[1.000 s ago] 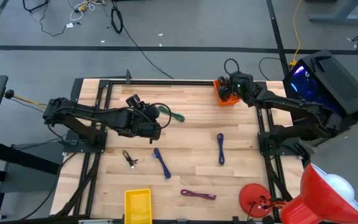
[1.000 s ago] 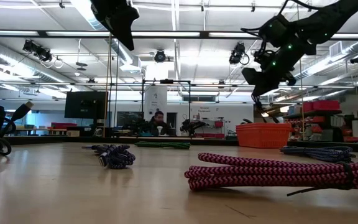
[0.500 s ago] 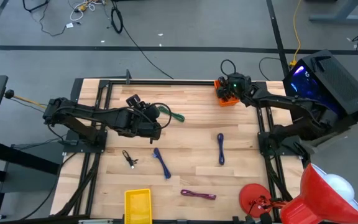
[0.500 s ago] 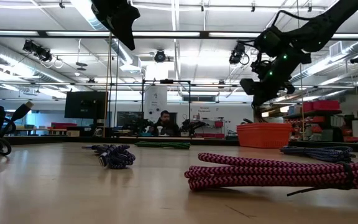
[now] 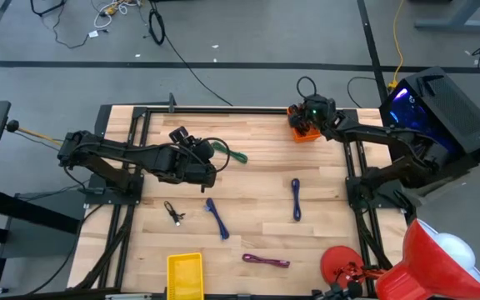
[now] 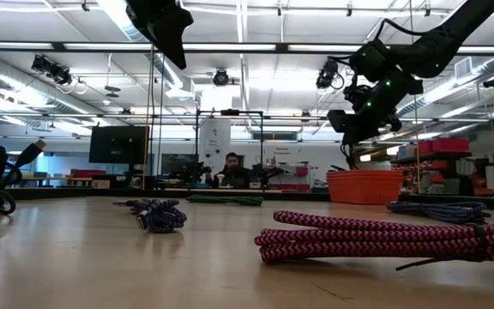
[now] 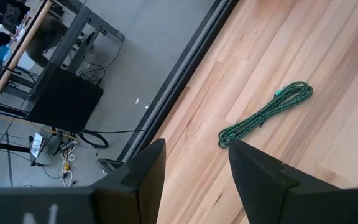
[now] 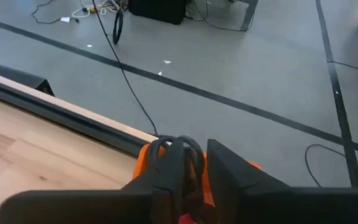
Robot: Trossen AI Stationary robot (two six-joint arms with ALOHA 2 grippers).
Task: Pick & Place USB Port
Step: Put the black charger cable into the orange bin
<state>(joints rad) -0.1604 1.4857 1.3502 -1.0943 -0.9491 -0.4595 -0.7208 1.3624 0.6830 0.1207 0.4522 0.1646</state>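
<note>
Inventory, table and surrounds.

- Cables lying on the table: five. One green cable point(image 5: 230, 153), one black cable point(image 5: 173, 212), one blue cable point(image 5: 216, 218), a second blue cable point(image 5: 296, 200), one magenta cable point(image 5: 266, 261).
- Cable off the table: one dark loop point(image 8: 178, 144), seen over the orange bin.
- Bins: two. One orange bin point(image 5: 302, 137), one yellow bin point(image 5: 185, 273).
- Arms: two. Left arm point(image 5: 115, 158), right arm point(image 5: 390, 146).
- Red items at the table's corner: two. One red disc point(image 5: 340, 267), one red cone point(image 5: 432, 254) (what they are is unclear).
- Persons: one person point(image 6: 230, 167) plainly seen in the room behind.
</note>
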